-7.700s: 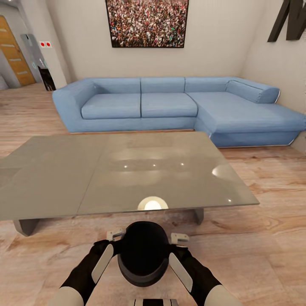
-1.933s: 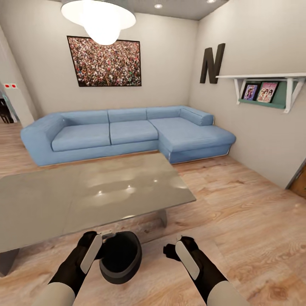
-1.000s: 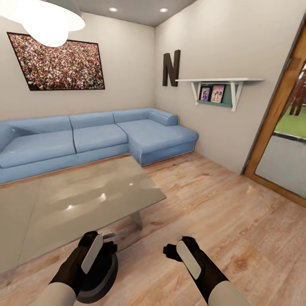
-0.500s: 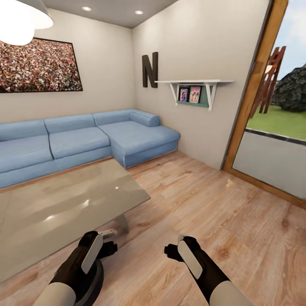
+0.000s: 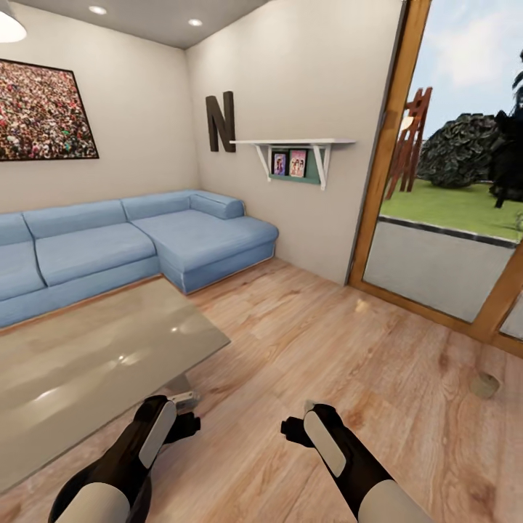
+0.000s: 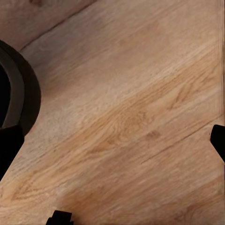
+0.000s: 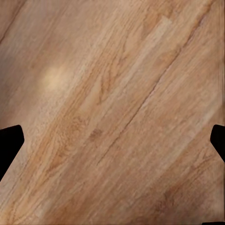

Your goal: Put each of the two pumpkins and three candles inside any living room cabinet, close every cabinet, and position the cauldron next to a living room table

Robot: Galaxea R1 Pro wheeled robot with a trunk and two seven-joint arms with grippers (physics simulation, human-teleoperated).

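The black cauldron stands on the wood floor by the near corner of the grey glass table. In the head view my left forearm covers most of it. My left gripper hangs open just beside the cauldron's rim without touching it, as the left wrist view also shows for that gripper. My right gripper is open over bare floor, empty in the right wrist view too. One small beige candle lies on the floor, near the glass door. Pumpkins and cabinet are out of view.
A blue corner sofa lines the back wall behind the table. A tall glass door with a wooden frame opens onto a garden at the right. A white wall shelf holds pictures. Open wood floor stretches ahead to the right.
Both grippers have let go of the cauldron, which now rests on the floor by the table. The whole view has swung right, bringing the glass door and a candle into sight.
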